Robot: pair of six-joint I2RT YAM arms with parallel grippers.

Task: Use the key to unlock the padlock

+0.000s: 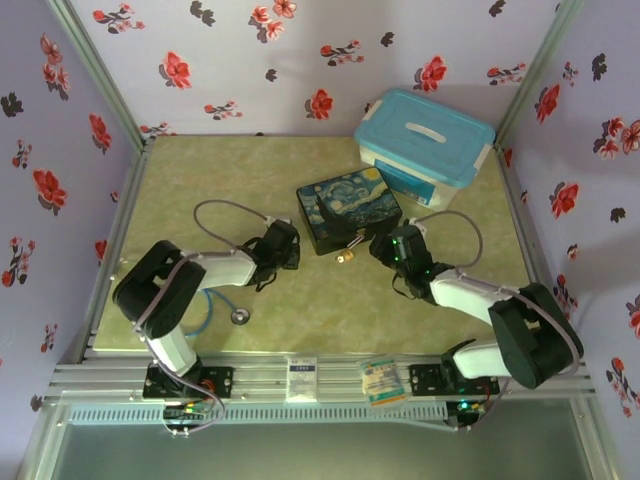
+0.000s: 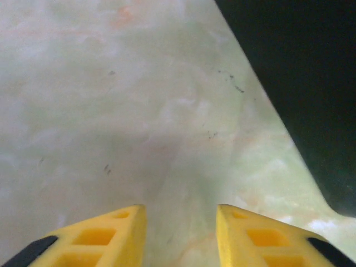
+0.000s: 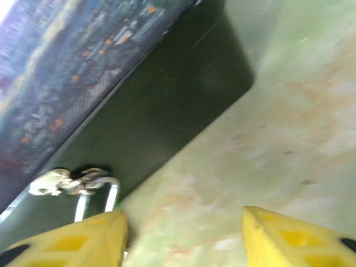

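1. top external view: a painted box [image 1: 347,207] sits shut at mid-table. just beyond it, to the far right, stands a clear bin [image 1: 425,150] with its blue lid on. what either holds is hidden.
2. the brass padlock [image 1: 345,256] sits at the box's near side, between the two grippers.
3. right wrist view: the silver shackle [image 3: 113,196] meets a pale hasp [image 3: 55,182] on the box's dark wall, just beside one yellow finger of the right gripper [image 3: 183,214], whose jaws stand apart, gripping nothing.
4. left wrist view: the left gripper [image 2: 181,212] hangs with jaws parted over bare green mat [image 2: 111,111], the box's wall to its right.
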